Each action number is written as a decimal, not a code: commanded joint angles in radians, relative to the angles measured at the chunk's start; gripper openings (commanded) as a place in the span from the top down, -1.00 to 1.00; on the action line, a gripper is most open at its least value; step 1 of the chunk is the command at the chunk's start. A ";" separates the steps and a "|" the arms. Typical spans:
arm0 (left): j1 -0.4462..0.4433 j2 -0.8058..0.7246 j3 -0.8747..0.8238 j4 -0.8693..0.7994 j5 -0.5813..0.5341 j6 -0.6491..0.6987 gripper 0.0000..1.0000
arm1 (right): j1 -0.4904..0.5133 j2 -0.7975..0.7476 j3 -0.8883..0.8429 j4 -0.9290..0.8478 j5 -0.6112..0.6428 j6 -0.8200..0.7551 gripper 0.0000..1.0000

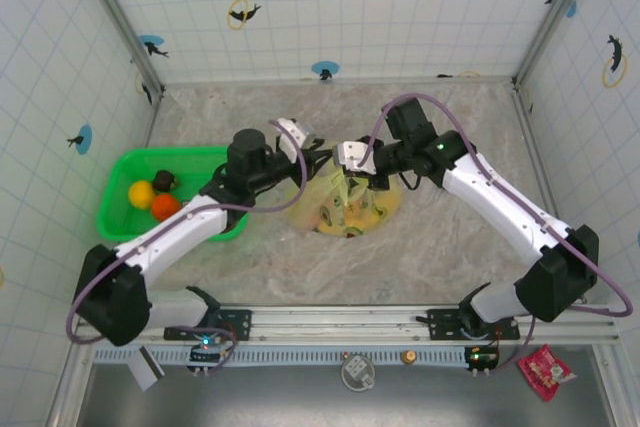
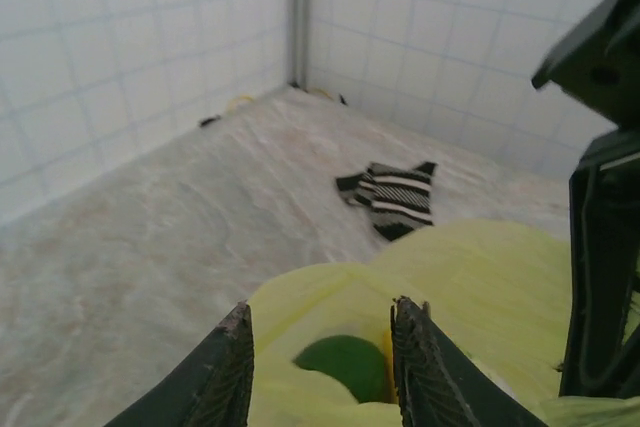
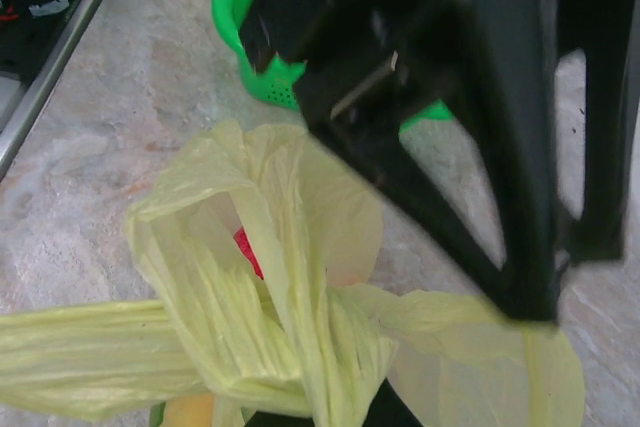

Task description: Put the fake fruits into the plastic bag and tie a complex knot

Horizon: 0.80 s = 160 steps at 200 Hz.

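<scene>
the marble-look table (image 1: 450, 247) carries everything. on its left part stands the green mesh basket (image 1: 172, 153); inside it lie a yellow fruit (image 1: 141, 193), an orange-red fruit (image 1: 165, 207) and a dark brown fruit (image 1: 163, 181), close together. the plastic bag (image 1: 385, 205) lies near the table middle, to the right of the basket in top view. it is bulged, and its content shows through the thin film, e.g. a green fruit (image 2: 340, 367) and a red fruit (image 3: 247, 252). a black-and-white striped cloth (image 2: 395, 197) lies flat on the table just beyond the bag. the left gripper (image 2: 320, 307) is at the bag top, its fingers partly apart w/ bag film bulging btw them; if they press the film or not, i cannot tell. the right gripper (image 1: 350, 175) is at the bag top from the other side. in right wrist view its tips are covered by film; it is shut, but i cannot tell if it holds sth thin. the knot (image 3: 300, 347) sits on the bag top: a twisted lump of film w/ one strap going out to each side and a loose loop above it.
</scene>
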<state>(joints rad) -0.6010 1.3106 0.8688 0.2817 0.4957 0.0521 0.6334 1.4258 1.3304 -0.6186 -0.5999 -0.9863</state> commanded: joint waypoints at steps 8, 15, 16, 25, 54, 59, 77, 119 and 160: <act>-0.001 0.076 0.101 -0.080 0.317 0.043 0.17 | 0.002 -0.022 0.024 0.002 -0.015 -0.033 1.00; -0.001 0.090 0.136 -0.087 0.367 0.048 0.17 | 0.005 -0.024 0.030 0.004 0.003 -0.038 1.00; -0.001 0.091 0.137 -0.087 0.373 0.048 0.17 | 0.006 -0.024 0.031 0.005 0.008 -0.038 1.00; 0.000 0.099 0.137 -0.080 0.416 0.048 0.17 | 0.012 -0.024 0.038 -0.005 0.040 -0.050 1.00; -0.006 0.115 0.132 -0.057 0.518 0.053 0.20 | 0.035 -0.015 0.054 -0.025 0.076 -0.073 1.00; -0.008 0.122 0.136 -0.061 0.527 0.059 0.22 | 0.036 -0.015 0.053 -0.021 0.071 -0.069 1.00; -0.010 0.146 0.156 -0.138 0.527 0.104 0.30 | 0.036 -0.026 0.036 0.018 0.061 -0.051 1.00; -0.015 0.141 0.130 -0.168 0.345 0.081 0.19 | 0.030 -0.064 -0.034 0.121 0.053 -0.009 0.95; 0.050 -0.058 0.003 0.005 -0.050 -0.088 0.02 | 0.030 -0.227 -0.291 0.459 0.123 0.169 -0.04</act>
<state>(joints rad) -0.5728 1.3888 0.9134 0.1986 0.6640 0.0490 0.6720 1.3136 1.1774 -0.4610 -0.5209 -0.9596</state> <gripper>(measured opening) 0.451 0.430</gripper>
